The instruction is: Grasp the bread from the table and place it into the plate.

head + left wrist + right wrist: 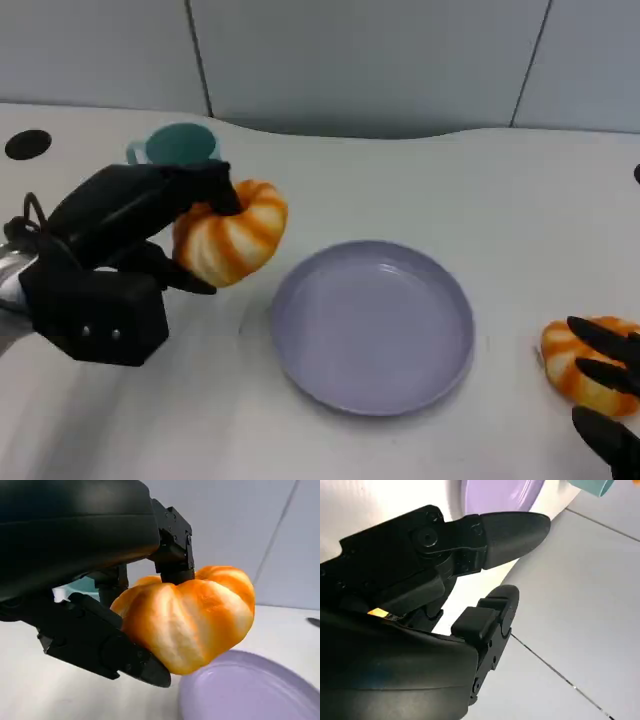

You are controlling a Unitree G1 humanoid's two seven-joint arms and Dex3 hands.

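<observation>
Left hand (pixel 150 225) grips the bread (pixel 232 233), a round, ridged orange-and-white roll with a glossy crust, at centre left of the head view, lifted off the table (pixel 520 200) just left of the plate's (pixel 372 325) rim, likely so it can clear the raised edge before going in. The plate is a smooth, shallow lavender dish at frame centre, empty, and a teal cup (pixel 180 143) sits at the upper left behind the hand. Right hand (pixel 610 390) rests at lower right, fingers apart and holding nothing, tips over a second similar roll (pixel 570 360) on the smooth white table.
</observation>
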